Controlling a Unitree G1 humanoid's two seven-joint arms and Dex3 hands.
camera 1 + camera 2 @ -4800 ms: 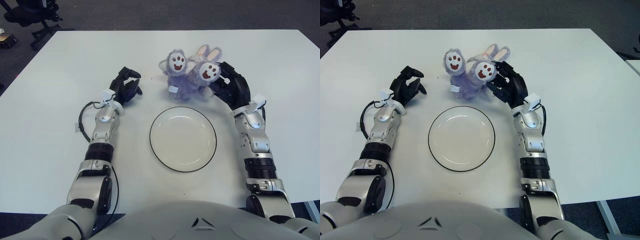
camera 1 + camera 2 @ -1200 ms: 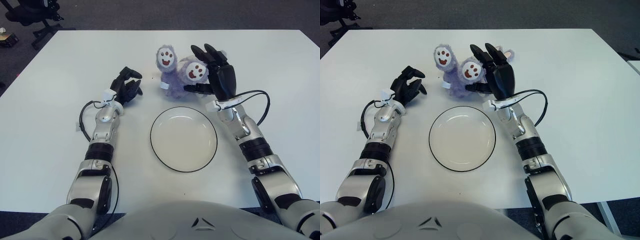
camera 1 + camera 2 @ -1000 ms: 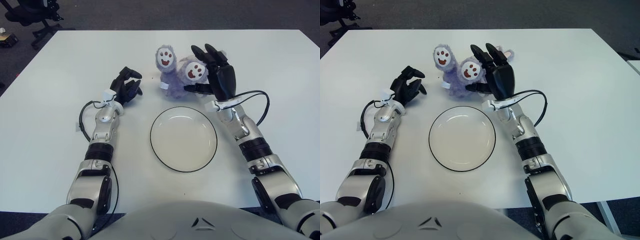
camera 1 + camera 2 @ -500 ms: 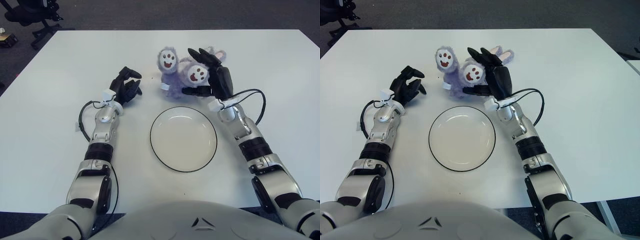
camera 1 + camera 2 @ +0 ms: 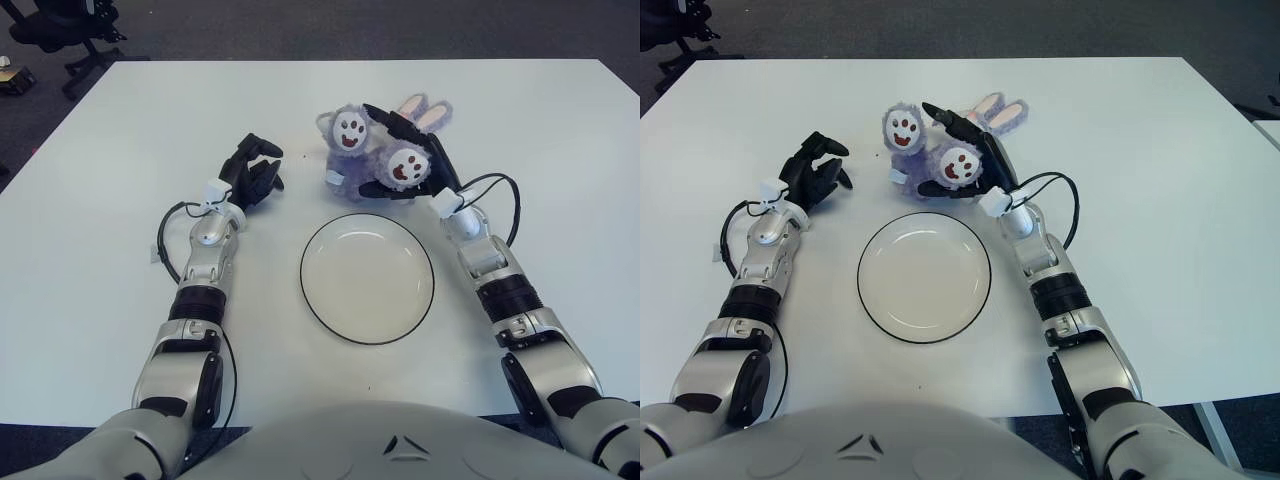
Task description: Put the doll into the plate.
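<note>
A fluffy purple bunny doll (image 5: 352, 160) lies on the white table just beyond the plate, its two white foot soles with smiling faces turned up and its pink-lined ears (image 5: 425, 108) pointing to the far right. My right hand (image 5: 418, 165) is open around the doll: long black fingers reach over its right foot from behind and the thumb comes in under it. The round white plate (image 5: 304, 280) with a thin dark rim sits empty in front of the doll. My left hand (image 5: 254, 170) shows to the left of the doll, fingers curled, holding nothing.
The white table (image 5: 110, 300) spreads wide on both sides of the plate. Dark floor surrounds it, with an office chair base (image 5: 70, 40) past the far left corner. A cable (image 5: 505, 200) loops off my right wrist.
My right hand has swung in from the doll's right side and opened wider around its right foot. The doll has tipped and shifted right. The left hand has not moved.
</note>
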